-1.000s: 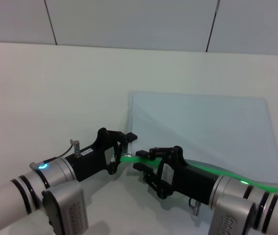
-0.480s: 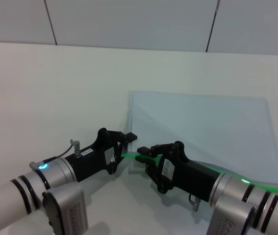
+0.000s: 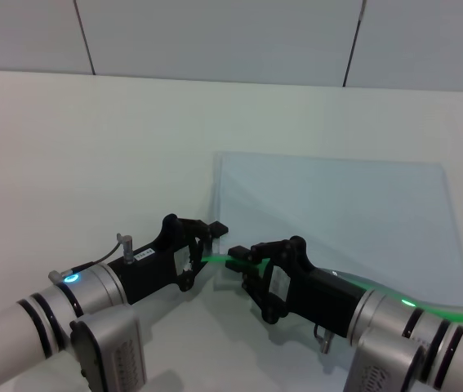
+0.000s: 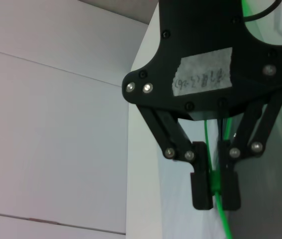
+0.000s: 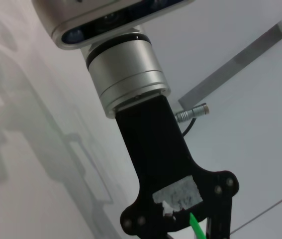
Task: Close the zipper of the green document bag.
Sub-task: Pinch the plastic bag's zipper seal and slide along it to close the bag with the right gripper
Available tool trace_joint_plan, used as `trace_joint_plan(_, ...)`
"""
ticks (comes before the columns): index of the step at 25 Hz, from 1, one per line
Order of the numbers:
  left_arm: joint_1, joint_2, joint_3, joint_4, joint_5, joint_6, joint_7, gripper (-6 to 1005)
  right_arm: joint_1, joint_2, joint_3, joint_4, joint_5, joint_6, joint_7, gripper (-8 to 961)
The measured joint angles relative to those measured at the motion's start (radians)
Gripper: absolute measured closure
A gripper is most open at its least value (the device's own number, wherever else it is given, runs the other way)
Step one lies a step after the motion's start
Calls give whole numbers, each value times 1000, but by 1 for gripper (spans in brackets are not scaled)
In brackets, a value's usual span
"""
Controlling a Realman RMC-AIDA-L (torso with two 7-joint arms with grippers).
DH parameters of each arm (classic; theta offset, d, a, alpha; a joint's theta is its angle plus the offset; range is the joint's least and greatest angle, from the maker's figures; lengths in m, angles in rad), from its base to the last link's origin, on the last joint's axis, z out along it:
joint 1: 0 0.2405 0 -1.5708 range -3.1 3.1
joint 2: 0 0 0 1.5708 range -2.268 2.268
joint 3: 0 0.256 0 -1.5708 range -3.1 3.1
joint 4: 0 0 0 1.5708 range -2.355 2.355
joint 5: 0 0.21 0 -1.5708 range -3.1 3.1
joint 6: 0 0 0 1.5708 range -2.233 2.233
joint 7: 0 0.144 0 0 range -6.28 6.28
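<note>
Two grippers meet at the bag's [image 3: 337, 216] near-left corner, toward the table's near edge: the left gripper [image 3: 210, 241] pinches the zipper [image 4: 212, 183] end; the right gripper [image 3: 243, 263] grips the strip beside it. Anchor left, slide right steadily along the strip.

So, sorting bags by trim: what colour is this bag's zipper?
Bright green; the zipper shows best in the head view.

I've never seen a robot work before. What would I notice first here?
The bright green zipper along the near edge of the pale green document bag on the white table. The left end effector is shut on its end, and the right end effector is shut on the strip beside it.
</note>
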Motion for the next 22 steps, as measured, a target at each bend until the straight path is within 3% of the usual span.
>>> trace_joint_plan(22, 13, 0, 0, -3, 0, 0, 0, 952, -63, -6, 9, 17, 86, 4, -92, 851)
